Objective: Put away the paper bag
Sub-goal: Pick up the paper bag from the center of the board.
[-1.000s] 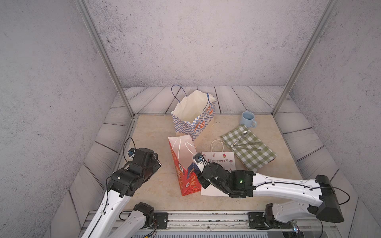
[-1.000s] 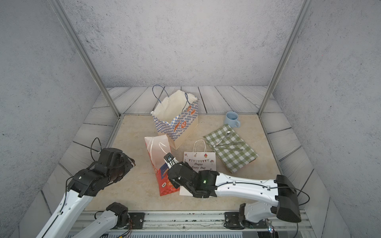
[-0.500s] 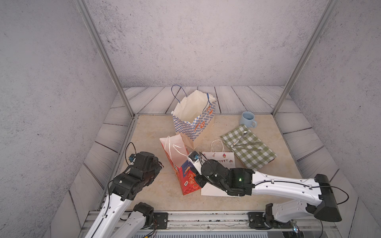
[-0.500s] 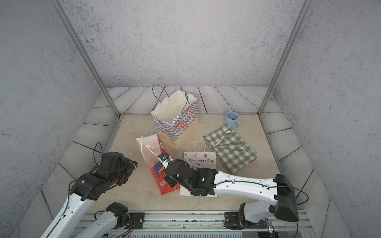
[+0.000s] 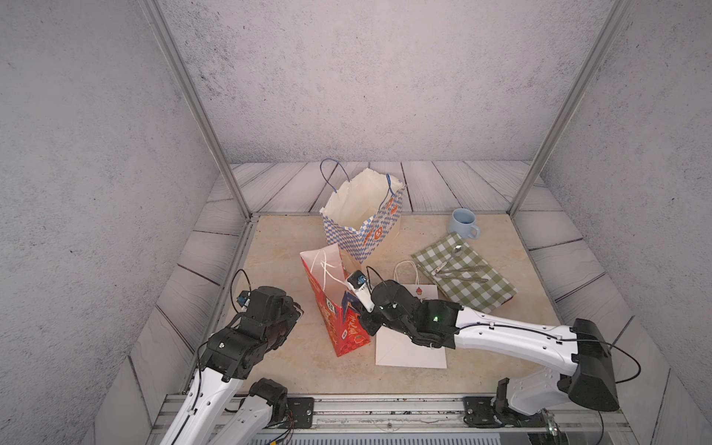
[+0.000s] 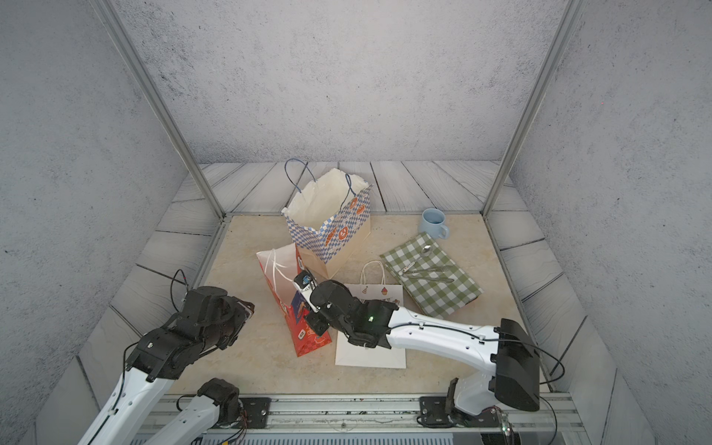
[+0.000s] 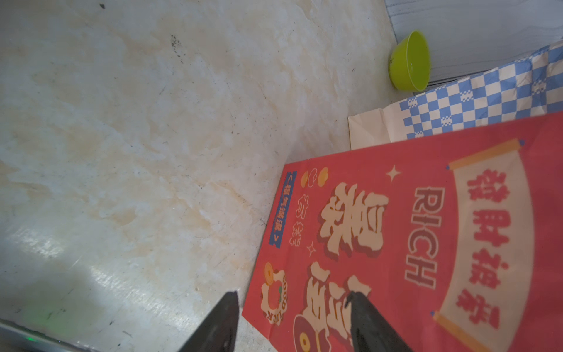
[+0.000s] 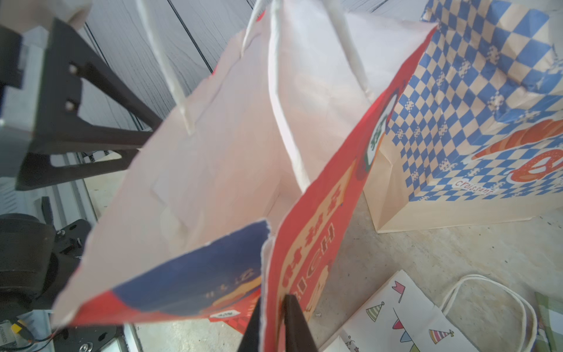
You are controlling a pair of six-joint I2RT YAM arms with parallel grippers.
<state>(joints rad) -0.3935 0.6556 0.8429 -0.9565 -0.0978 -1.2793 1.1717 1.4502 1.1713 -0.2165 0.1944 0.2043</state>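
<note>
Walls [image 5: 366, 77]: rough grey plaster on three sides, with a metal post [image 5: 192, 104] at each back corner.
Floor planks [image 5: 293, 185]: pale boards around the table.
Table top [image 5: 277, 246]: beige, marbled and scuffed, with a metal rail [image 5: 385, 408] along the near edge.
Left gripper [image 7: 294, 295]: jaws wide and holding nothing, well above the table top, facing the red bag's printed side and apart from it.
Green bowl [image 7: 409, 61]: far ahead of the left jaws, at the table's edge.
Red bag [image 5: 335, 319]: upright, tilted, mouth open, between the two grippers.
Right gripper [image 8: 274, 298]: jaws narrow, pinching the red bag's rim.
Blue checked bag [image 5: 362, 235]: upright, open, just beyond the right jaws.
White bag [image 5: 408, 350]: flat, behind the right jaws, under that arm.
Green checked cloth [image 5: 481, 293]: well behind the right jaws, with cutlery on it.
Mug [image 5: 464, 223]: near the cloth's far corner.
</note>
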